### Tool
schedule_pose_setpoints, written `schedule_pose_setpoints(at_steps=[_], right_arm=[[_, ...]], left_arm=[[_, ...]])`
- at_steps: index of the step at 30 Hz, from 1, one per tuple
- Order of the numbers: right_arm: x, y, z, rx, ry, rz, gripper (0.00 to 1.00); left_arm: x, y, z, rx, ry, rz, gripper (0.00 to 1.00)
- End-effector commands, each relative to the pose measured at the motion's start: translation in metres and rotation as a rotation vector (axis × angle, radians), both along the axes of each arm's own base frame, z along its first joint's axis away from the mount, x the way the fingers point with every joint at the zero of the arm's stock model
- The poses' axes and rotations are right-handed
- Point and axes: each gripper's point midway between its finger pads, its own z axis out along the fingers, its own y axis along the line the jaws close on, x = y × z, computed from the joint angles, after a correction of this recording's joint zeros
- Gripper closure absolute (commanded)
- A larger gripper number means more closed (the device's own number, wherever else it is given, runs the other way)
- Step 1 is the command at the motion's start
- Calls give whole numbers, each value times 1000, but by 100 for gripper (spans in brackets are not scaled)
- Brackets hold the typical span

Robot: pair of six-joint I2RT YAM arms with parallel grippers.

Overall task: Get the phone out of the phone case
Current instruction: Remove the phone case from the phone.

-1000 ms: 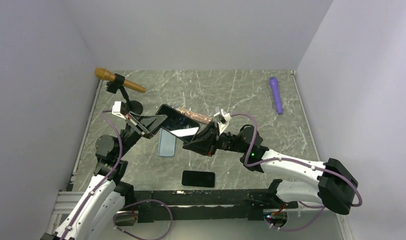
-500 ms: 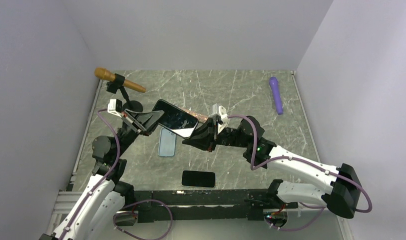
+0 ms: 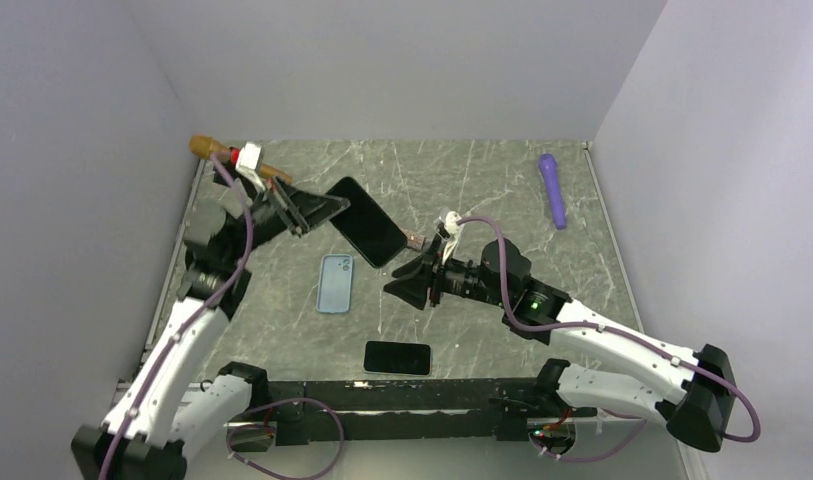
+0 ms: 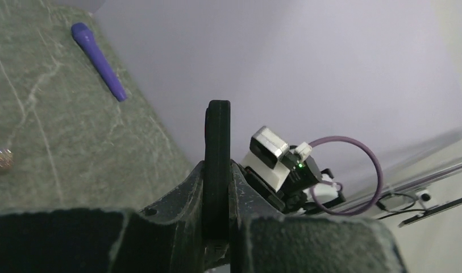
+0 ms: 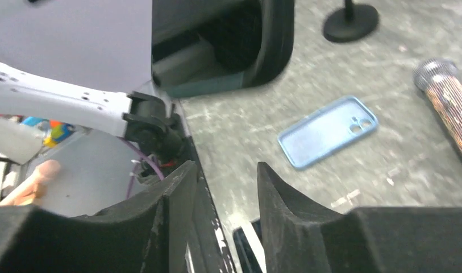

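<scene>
The left gripper (image 3: 320,208) is clamped on one end of the black phone (image 3: 367,222). The left wrist view shows the phone edge-on, pinched between the two fingers. The phone hangs tilted in the air, its free end pointing toward 4 o'clock, clear of the bench (image 3: 482,190). The left arm rises from its base along the bench's 9 o'clock edge. Its elbow is lifted high and its forearm is turned toward 3 o'clock.

The light blue phone case (image 3: 334,283) lies flat on the bench at about 7 o'clock from the held phone, camera cutout toward the far side. It is empty and touches neither gripper.

The right gripper (image 3: 407,286) has its fingers spread with nothing between them. It hovers near the phone's lower end and points toward 9 o'clock. The right arm stretches low from its base at 5 o'clock, and its long link runs toward 10 o'clock to a level wrist.

A glittery microphone (image 3: 414,241) lies on the bench, partly hidden behind the phone. A second black phone (image 3: 397,357) lies flat near the 6 o'clock edge. A purple microphone (image 3: 553,190) lies well apart at 2 o'clock. A gold microphone (image 3: 204,147) on a stand sits at the 10 o'clock corner, partly behind the left arm.
</scene>
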Motion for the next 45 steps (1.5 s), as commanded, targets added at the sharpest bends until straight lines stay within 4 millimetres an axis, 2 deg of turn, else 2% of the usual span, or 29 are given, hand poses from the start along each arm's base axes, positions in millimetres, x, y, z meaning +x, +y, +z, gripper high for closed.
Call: schedule_pose_setpoints(at_steps=[1,4,6,8,9,13,17,20,27,31,36,40,45], right_arm=[[5,-25,-29,-104,142,-131,43],[12,-38,-39,-167,211,-213,23],[19,-45,-42,-188,249,-254,16],[20,-46,-41,-165,274,-232,14],[15,-43,-38,-143,277,-170,13],[15,-41,-34,-113,272,-68,13],[11,-34,-27,-109,235,58,19],[8,-29,-25,-130,193,134,22],[10,-19,-24,-123,163,252,29],[12,-10,-20,-114,163,309,41],[4,-6,-11,-73,148,397,55],[-4,-5,-12,-55,149,454,62],[0,-1,-16,-52,145,459,70]], left_arm=[[10,-8,27,163,-263,-157,100],[17,-13,21,220,-319,-246,100],[20,-14,15,272,-364,-270,100],[24,-13,3,332,-388,-260,100],[25,-13,-3,352,-406,-257,100],[14,-17,-16,336,-466,-310,100],[5,-22,-33,339,-458,-376,100],[-2,-24,-38,309,-450,-417,100],[-9,-26,-41,291,-461,-452,100],[-13,-27,-40,292,-471,-451,100],[-18,-29,-39,286,-483,-468,100],[-21,-29,-38,282,-493,-474,100],[-29,-32,-36,284,-516,-494,100]])
